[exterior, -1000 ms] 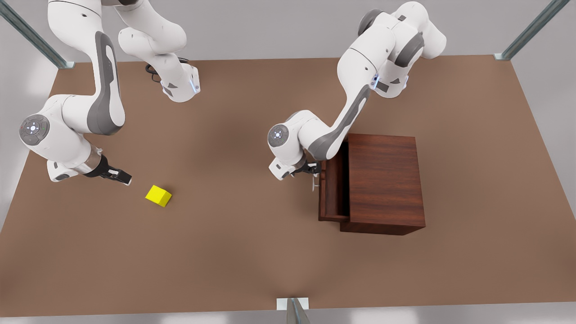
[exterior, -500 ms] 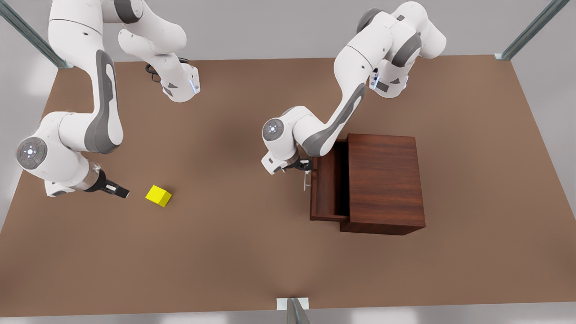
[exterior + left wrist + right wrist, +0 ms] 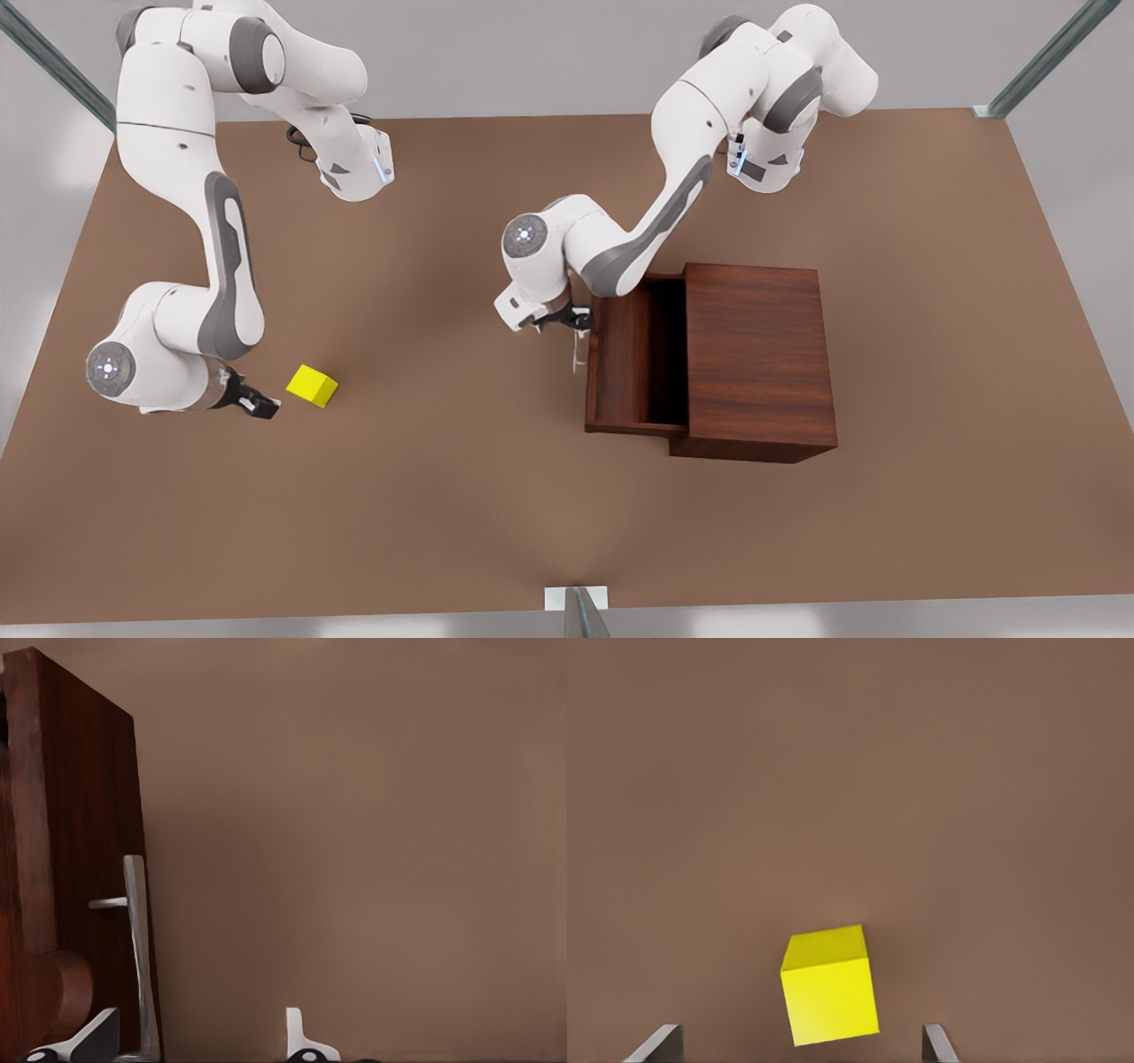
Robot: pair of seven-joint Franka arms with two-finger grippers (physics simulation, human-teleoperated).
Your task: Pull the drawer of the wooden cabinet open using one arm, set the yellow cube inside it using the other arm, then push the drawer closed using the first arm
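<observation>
The left gripper (image 3: 576, 321), spread wide, sits at the half-open drawer's (image 3: 633, 368) handle (image 3: 578, 353); the right gripper (image 3: 263, 406) gapes beside the cube (image 3: 312, 385).

Drawer (image 3: 636, 359) stands open; left tool (image 3: 574, 321) at its handle (image 3: 577, 353).

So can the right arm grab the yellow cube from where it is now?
Probably yes. The right gripper sits low beside the yellow cube, its fingers spread wider than the cube, and only bare table lies between them. The left gripper is far off at the drawer.
</observation>
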